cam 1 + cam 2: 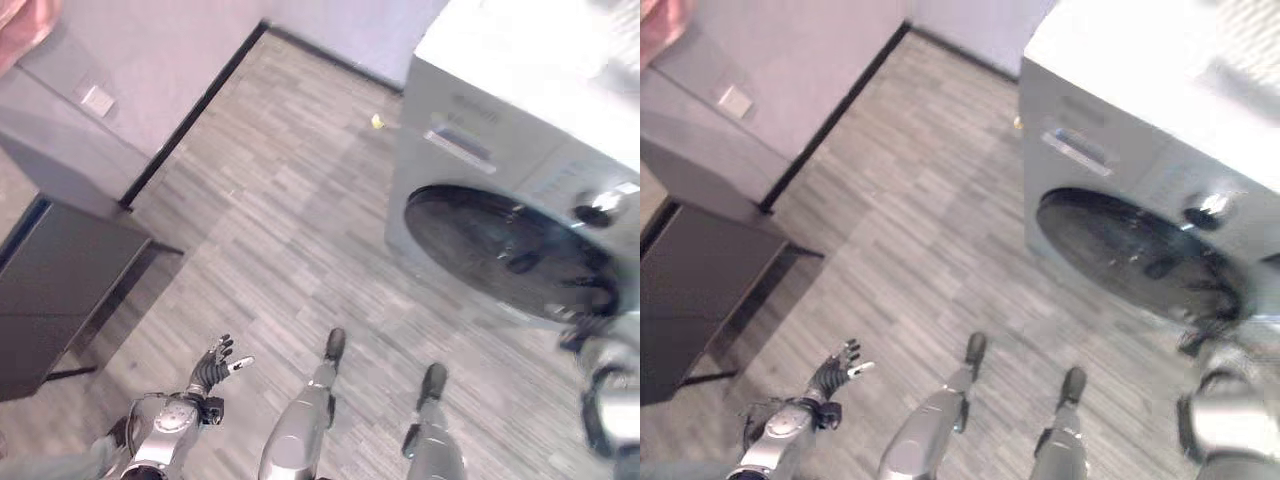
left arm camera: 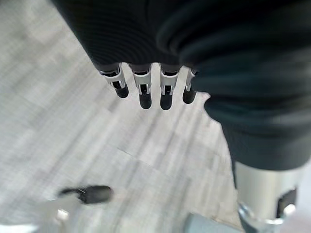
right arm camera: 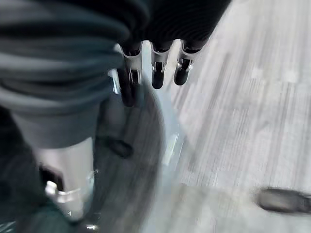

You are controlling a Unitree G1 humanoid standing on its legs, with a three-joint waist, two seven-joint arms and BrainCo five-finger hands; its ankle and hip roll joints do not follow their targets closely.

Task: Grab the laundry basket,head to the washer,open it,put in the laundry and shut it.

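Looking at this, left hand (image 1: 213, 367) hangs with fingers spread and empty over bare floor (image 1: 280, 200), no basket near it. Right hand (image 3: 153, 65) has fully spread fingers at the washer (image 1: 520, 150) door (image 1: 505, 250) rim. My worry: they slide off without hooking, or there's nothing to load.

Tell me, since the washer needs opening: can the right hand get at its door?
Probably yes: the right hand is at the edge of the washer door, with nothing between them.
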